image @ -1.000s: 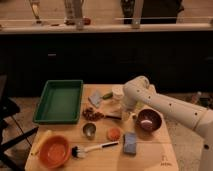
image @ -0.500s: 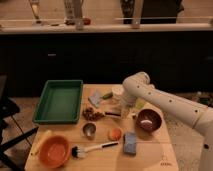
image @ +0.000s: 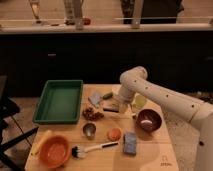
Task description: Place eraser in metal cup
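Observation:
The eraser (image: 112, 106) is a flat tan block with a black strip along its near side, held in my gripper above the middle of the wooden table (image: 155, 155). My gripper (image: 121, 103) hangs from the white arm (image: 160, 95) and sits right at the eraser's right end, partly covering it. The metal cup (image: 89, 130) is small and shiny with a dark inside. It stands upright to the left of the eraser and nearer the front, apart from the gripper.
A green tray (image: 60, 101) is at the left. An orange bowl (image: 54, 150) and a black-and-white brush (image: 96, 148) are at the front left. A blue-grey block (image: 130, 142), an orange round thing (image: 115, 134), a maroon bowl (image: 149, 120) and a pale green cup (image: 139, 102) are to the right.
The arm's elbow has lifted slightly and shifted a little. The gripper stays at the eraser. The eraser has risen a little with the gripper. None of the other things has moved.

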Action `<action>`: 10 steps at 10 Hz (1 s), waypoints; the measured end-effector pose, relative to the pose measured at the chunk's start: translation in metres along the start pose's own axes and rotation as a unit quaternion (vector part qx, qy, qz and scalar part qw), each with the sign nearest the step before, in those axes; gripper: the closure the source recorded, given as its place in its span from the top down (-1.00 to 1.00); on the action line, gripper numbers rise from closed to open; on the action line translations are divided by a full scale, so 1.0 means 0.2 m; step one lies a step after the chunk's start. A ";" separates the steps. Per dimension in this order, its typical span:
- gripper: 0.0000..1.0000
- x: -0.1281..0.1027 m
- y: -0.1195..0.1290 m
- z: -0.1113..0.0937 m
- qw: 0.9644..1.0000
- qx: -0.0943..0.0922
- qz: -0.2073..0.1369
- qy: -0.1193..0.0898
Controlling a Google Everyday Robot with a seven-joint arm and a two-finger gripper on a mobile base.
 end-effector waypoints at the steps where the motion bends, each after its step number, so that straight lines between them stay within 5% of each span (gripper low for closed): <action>1: -0.97 -0.02 -0.02 -0.02 1.000 0.000 0.002 0.000; 10: -0.97 -0.05 -0.09 -0.15 0.999 0.002 0.017 -0.028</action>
